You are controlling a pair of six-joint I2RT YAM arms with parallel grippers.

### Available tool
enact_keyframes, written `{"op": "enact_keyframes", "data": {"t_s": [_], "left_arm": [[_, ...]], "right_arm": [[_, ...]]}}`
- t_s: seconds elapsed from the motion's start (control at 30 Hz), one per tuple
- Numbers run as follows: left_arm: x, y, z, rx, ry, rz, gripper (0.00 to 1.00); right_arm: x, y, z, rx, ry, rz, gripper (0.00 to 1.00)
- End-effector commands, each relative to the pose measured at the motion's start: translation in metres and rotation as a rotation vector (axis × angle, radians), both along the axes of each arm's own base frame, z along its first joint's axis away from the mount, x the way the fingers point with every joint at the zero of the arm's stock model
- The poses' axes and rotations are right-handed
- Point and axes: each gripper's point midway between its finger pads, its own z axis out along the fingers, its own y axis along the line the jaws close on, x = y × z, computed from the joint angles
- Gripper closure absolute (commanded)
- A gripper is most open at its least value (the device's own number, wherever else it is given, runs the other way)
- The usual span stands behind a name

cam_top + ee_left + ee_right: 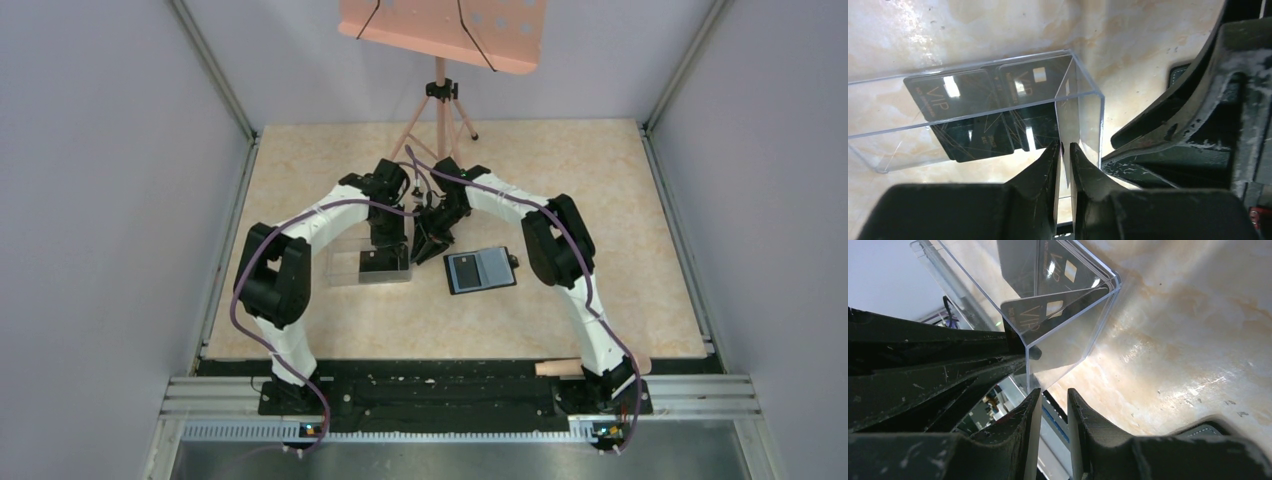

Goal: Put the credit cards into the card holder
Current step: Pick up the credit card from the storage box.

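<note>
Credit cards point(973, 107) (printed VIP) inside clear box point(1087, 120); left claw point(1064, 148), right claw point(1053, 393) slightly spread.

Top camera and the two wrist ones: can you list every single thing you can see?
table: one, beige marbled, under everything
clear box: one, see-through, left of centre
credit cards: several, black, inside the clear box; exact count unclear
card holder: one, black with bluish-grey inside, lying open right of the clear box
music stand: one, orange, far edge
tan stick: one, by the right arm's base
left gripper: one, black, fingers astride a card standing up in the clear box
right gripper: one, black, at a box corner
</note>
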Motion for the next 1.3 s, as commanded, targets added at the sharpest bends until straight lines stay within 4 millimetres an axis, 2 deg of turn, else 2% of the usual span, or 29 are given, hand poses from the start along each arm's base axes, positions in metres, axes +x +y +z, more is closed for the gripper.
{"op": "enact_keyframes", "data": {"t_s": [0.0,0.1,0.23,0.4,0.63,0.87,0.93,1.03,1.27], "left_arm": [[0.007,-0.011,0.009,-0.054,-0.038,0.004,0.82],[0.005,-0.009,0.003,-0.041,-0.023,0.01,0.84],[0.004,-0.007,0.005,-0.034,-0.031,0.014,0.99],[0.007,-0.006,0.015,-0.032,-0.058,0.019,1.0],[0.005,0.008,0.052,-0.014,-0.146,0.055,1.0],[0.0,0.021,0.095,-0.044,-0.283,0.115,1.0],[0.0,0.016,0.11,-0.104,-0.34,0.105,1.0],[0.002,-0.008,0.133,-0.265,-0.433,0.033,1.0],[-0.005,-0.059,0.174,-0.628,-0.579,-0.112,1.0]], "right_arm": [[-0.007,0.011,0.006,0.037,-0.016,0.033,0.74],[-0.007,0.011,0.007,0.037,-0.017,0.032,0.74],[-0.005,0.012,0.009,0.038,-0.026,0.03,0.74],[-0.002,0.012,0.017,0.042,-0.062,0.028,0.74],[0.012,-0.002,0.032,0.017,-0.147,-0.008,0.73],[0.032,-0.039,0.04,-0.037,-0.224,-0.093,0.7],[0.039,-0.055,0.039,-0.05,-0.234,-0.131,0.69],[0.051,-0.079,0.033,-0.082,-0.251,-0.177,0.68],[0.088,-0.137,0.006,-0.207,-0.273,-0.277,0.66]]}}
